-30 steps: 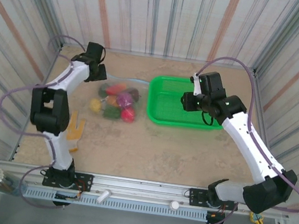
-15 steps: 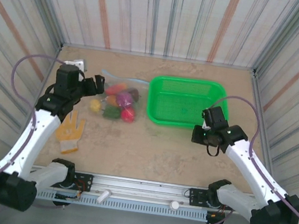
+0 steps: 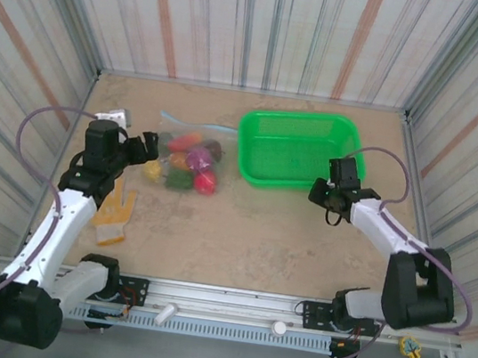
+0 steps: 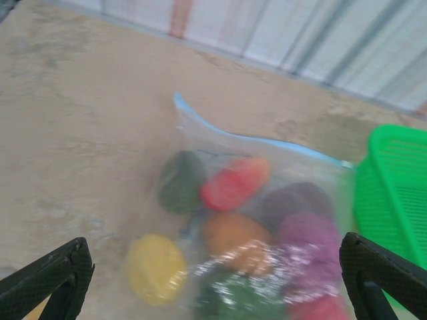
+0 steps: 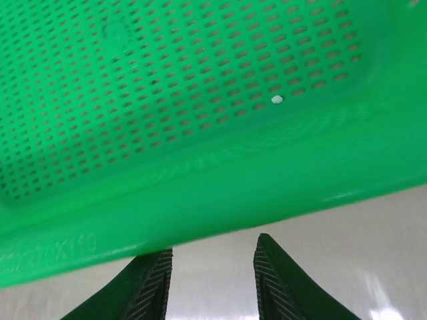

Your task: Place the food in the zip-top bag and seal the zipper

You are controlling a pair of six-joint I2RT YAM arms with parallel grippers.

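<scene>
Left gripper (image 3: 146, 147): held wide apart with nothing grasped, pointed at the bag from its left side.
Right gripper (image 5: 212, 257): fingers narrowly parted, nothing gripped, positioned just at the rim of the green basket (image 3: 290, 151).
Zip-top bag (image 4: 267, 220): laid flat on the table (image 3: 240, 233), just left of the basket.
Food (image 4: 233, 187): contained inside the bag, coloured pieces bunched together.
Zipper (image 4: 253, 139): run along the bag's far edge; whether it was sealed could not be told.
Yellow glove (image 3: 115, 207): laid nearer than the bag, apart from it.
</scene>
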